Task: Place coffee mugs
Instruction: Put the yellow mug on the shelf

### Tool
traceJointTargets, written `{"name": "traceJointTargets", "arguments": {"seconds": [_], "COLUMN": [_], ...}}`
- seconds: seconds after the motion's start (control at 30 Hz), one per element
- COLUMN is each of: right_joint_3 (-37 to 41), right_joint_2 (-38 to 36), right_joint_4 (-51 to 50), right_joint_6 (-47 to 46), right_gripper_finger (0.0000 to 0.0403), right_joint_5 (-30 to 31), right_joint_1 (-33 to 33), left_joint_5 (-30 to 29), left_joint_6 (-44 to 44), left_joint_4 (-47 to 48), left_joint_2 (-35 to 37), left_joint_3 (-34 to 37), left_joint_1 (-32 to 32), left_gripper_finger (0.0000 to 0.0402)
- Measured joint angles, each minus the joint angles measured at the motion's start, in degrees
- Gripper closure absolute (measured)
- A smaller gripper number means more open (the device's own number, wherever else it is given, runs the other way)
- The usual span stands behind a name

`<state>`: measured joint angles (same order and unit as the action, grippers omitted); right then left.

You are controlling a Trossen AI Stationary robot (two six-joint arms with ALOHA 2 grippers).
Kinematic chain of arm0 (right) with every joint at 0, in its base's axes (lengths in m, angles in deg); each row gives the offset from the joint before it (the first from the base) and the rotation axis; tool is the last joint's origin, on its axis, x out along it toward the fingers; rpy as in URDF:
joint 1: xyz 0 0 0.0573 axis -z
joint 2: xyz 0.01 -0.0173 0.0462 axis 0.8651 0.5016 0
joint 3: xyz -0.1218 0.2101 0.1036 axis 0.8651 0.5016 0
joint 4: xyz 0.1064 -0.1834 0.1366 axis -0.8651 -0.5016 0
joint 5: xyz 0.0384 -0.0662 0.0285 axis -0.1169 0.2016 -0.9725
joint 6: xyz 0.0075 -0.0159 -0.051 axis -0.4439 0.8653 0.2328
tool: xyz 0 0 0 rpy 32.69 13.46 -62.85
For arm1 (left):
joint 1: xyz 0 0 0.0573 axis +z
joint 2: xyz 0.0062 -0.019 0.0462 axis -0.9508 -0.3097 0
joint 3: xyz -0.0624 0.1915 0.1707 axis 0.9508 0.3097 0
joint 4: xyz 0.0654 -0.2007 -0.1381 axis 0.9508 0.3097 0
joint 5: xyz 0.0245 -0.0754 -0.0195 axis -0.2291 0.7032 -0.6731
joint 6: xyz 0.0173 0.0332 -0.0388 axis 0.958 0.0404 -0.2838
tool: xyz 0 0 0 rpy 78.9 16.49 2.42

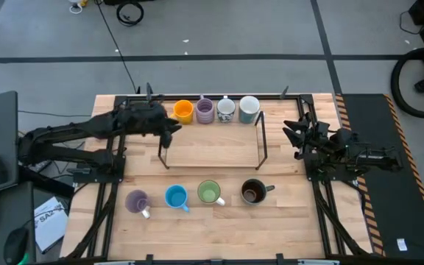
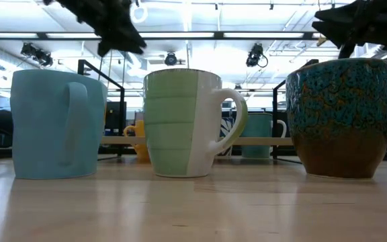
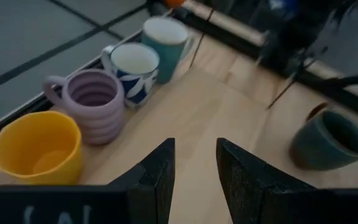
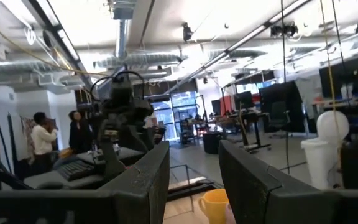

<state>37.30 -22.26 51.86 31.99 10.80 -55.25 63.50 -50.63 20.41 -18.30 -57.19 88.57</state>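
Four mugs stand in a row at the counter's [image 1: 219, 154] far edge: orange [image 1: 183, 111], purple [image 1: 205, 110], patterned white [image 1: 226, 110] and teal [image 1: 249, 109]. Nearer the front sits a second row, lavender [image 1: 137, 200], blue [image 1: 176, 196], green [image 1: 209, 193] and dark brown [image 1: 253, 191], with a black wire frame [image 1: 212, 144] between the rows. The left end effector [image 1: 169, 129] hovers just beside the orange mug, fingers [image 3: 156, 180] a little apart and holding nothing. The right end effector [image 1: 294, 135] hangs at the counter's right side, also parted slightly and empty.
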Motion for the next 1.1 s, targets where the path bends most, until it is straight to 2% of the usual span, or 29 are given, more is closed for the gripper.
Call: {"name": "traceJointTargets", "arguments": {"seconds": [0.1,0.37,0.5,0.7,0.87,1.1], "right_joint_3": [0.0,0.0,-1.23,-3.51,-3.85,-3.85], "right_joint_2": [0.0,0.0,0.0,0.0,0.0,0.0], "right_joint_4": [0.09,1.57,-0.16,-6.21,-11.06,-11.11], "right_joint_6": [1.94,2.27,2.46,4.1,4.9,8.92], "right_gripper_finger": [0.0259,0.0259,0.0259,0.0259,0.0259,0.0259], "right_joint_5": [-0.1,-5.55,-5.79,-5.64,-5.78,-5.82], "right_joint_1": [0.0,-0.31,-1.33,-2.15,-2.55,-2.56], "left_joint_5": [2.58,2.77,2.86,3.56,5.21,5.26], "left_joint_6": [2.11,9.49,11.59,15.07,16.21,16.99], "left_joint_4": [1.17,8.72,12.12,14.84,21.56,26.05], "left_joint_2": [-4.96,-17.92,-23.82,-30.52,-35.01,-39.79], "left_joint_3": [-3.36,-14.86,-20.0,-24.46,-28.11,-31.24], "left_joint_1": [2.93,7.87,8.83,9.58,10.97,12.65], "left_gripper_finger": [0.0279,0.0279,0.0279,0.0279,0.0279,0.0279]}}
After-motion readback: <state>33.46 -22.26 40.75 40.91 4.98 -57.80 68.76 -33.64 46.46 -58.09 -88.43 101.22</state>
